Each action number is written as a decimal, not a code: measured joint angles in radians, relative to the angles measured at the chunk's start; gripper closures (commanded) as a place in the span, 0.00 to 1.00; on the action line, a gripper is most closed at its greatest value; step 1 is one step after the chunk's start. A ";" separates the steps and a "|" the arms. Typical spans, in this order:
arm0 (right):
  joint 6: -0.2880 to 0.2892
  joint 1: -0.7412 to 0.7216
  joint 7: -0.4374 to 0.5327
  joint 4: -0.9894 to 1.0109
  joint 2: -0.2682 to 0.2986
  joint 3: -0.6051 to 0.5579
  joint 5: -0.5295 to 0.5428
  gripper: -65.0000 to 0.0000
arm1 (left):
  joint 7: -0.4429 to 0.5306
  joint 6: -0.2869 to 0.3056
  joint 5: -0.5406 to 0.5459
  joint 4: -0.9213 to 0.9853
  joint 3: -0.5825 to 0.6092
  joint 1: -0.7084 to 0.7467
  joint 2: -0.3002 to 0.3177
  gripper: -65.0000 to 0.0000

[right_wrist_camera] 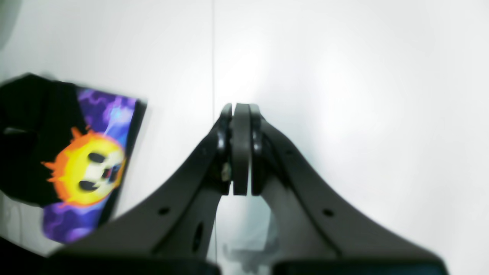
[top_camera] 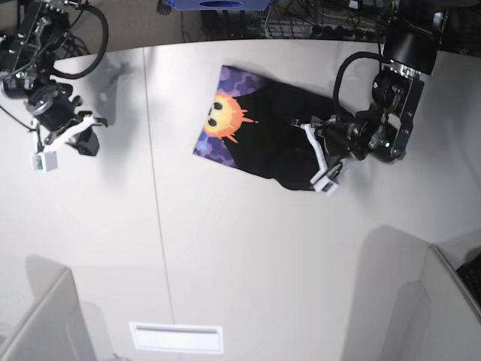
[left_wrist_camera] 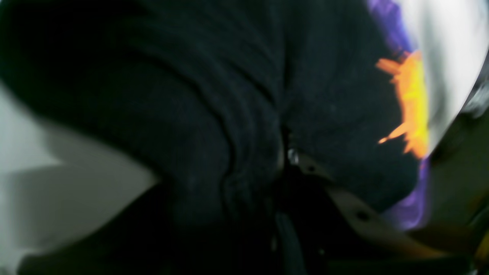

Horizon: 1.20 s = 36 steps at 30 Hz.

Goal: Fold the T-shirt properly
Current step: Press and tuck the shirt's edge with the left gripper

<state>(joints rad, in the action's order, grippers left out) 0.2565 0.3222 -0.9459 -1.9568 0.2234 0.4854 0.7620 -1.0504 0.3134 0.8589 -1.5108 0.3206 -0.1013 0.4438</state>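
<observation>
The black T-shirt (top_camera: 278,143) lies crumpled at the back middle of the white table (top_camera: 240,256). Its orange-yellow sun-face print on purple (top_camera: 223,113) faces up at its left end. My left gripper (top_camera: 319,158) is at the shirt's right edge. In the left wrist view, bunched black cloth (left_wrist_camera: 198,114) fills the frame and its creases run into the left gripper (left_wrist_camera: 286,156), shut on it. One black finger (left_wrist_camera: 355,210) shows; the other is hidden under cloth. My right gripper (right_wrist_camera: 240,149) is shut and empty, hovering far left of the T-shirt (right_wrist_camera: 88,164).
A seam (top_camera: 154,195) runs front to back across the table left of the shirt. A white slot plate (top_camera: 176,337) lies near the front edge. Grey partitions stand at the front left (top_camera: 37,323) and front right (top_camera: 443,301). Cables crowd the back edge (top_camera: 316,22).
</observation>
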 measured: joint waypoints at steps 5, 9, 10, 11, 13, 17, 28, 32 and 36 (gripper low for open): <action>0.004 0.030 0.005 0.029 0.000 0.032 -0.004 1.00 | 0.011 0.000 -0.269 -0.123 0.359 -0.146 0.061 1.00; 0.004 0.055 0.003 0.033 -0.003 0.032 -0.003 1.00 | 0.022 0.005 -0.471 -0.180 0.535 -0.195 0.052 1.00; 0.004 0.059 0.003 0.033 -0.003 0.032 -0.002 1.00 | 0.022 0.007 -0.512 -0.185 0.566 -0.203 0.051 1.00; 0.004 0.062 0.003 0.033 -0.003 0.032 -0.003 1.00 | 0.026 0.007 -0.555 -0.188 0.593 -0.213 0.043 1.00; 0.004 0.064 0.003 0.033 -0.003 0.032 -0.003 1.00 | 0.057 0.010 -0.656 -0.186 0.625 -0.217 0.016 1.00; 0.004 0.078 0.002 0.033 -0.021 0.048 -0.002 1.00 | 0.172 0.109 -0.780 -0.180 0.649 -0.208 -0.006 1.00; 0.004 0.086 0.002 0.033 -0.045 0.113 -0.003 1.00 | 0.220 0.238 -0.911 -0.174 0.639 -0.178 -0.074 1.00; 0.005 0.086 0.002 0.033 -0.046 0.113 -0.003 1.00 | 0.220 0.238 -0.908 -0.174 0.639 -0.178 -0.073 1.00; 0.005 0.085 0.002 0.033 -0.046 0.113 -0.003 1.00 | 0.220 0.238 -0.908 -0.174 0.639 -0.178 -0.072 1.00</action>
<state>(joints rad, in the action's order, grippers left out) 0.2611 0.4072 -0.9436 -1.9236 0.1776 0.5987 0.7589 -0.8299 0.5514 -0.0486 -1.6844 0.9592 -0.2794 0.3714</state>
